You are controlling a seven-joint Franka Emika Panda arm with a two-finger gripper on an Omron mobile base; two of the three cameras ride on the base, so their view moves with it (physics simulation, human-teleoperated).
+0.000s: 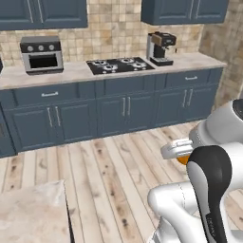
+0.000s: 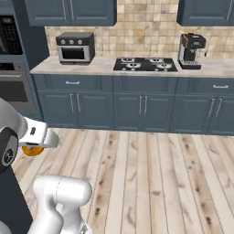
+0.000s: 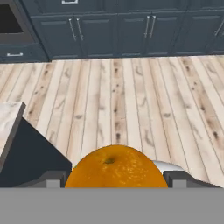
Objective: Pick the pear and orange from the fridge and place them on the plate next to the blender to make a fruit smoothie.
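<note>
Your gripper point(image 3: 114, 181) is closed on the orange point(image 3: 115, 168): in the hand view the fruit sits between the two dark finger tips, one at each flank, and takes up the lower middle of the frame. In the left base view a sliver of the orange point(image 1: 182, 159) peeks out just beside the white wrist, and in the right base view it point(image 2: 32, 150) hangs under the hand at the far left, above the plank floor point(image 2: 151, 183).

So you are in the carry step, fruit in hand and clear of any surface. Ahead of you runs a stretch of blue cabinets under a pale counter point(image 1: 71, 72), bearing a toaster oven point(image 1: 42, 54), a gas hob point(image 1: 120, 65) and a coffee machine point(image 1: 160, 48). A wall oven point(image 2: 13, 89) stands at the left of the right base view. The corner of a marble-topped unit point(image 1: 33, 213) lies low and to the left, and the same corner point(image 3: 8, 118) shows at the left of the hand view.

The plate and blender are not among the things in front of you, so I judge the next move is to bring the base round until they are, then lower the orange onto the plate before you let go. Keep the grip firm while you drive; a round fruit will likely roll if it drops. Whether the pear is already delivered I cannot tell from here.
</note>
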